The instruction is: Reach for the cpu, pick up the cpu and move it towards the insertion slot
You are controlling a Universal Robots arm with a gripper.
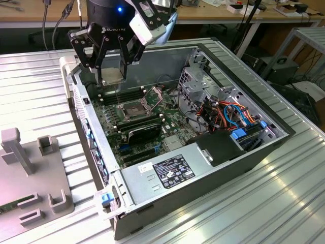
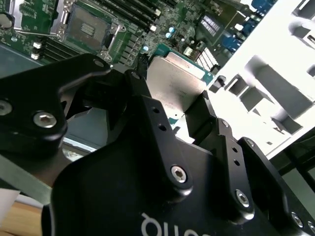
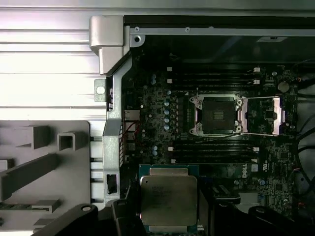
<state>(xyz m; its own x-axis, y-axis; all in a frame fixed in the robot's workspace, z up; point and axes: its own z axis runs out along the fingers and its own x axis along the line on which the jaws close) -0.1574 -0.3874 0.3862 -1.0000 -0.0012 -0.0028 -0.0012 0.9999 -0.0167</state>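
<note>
My gripper hangs over the open computer case, shut on the cpu, a pale tan-silver square chip held flat between the fingers. Both wrist views show the cpu clamped by its two side edges. The insertion slot lies on the motherboard just below and slightly to the exterior view's right of the gripper. The slot has a silvery frame and a dark centre, and its hinged retaining plate is swung open beside it. The cpu is well above the slot, not touching it.
Long black memory slots run on both sides of the socket. A black finned block sits close by. The chassis wall, a drive cage, coloured cables and the power supply ring the board. A grey fixture stands outside the case.
</note>
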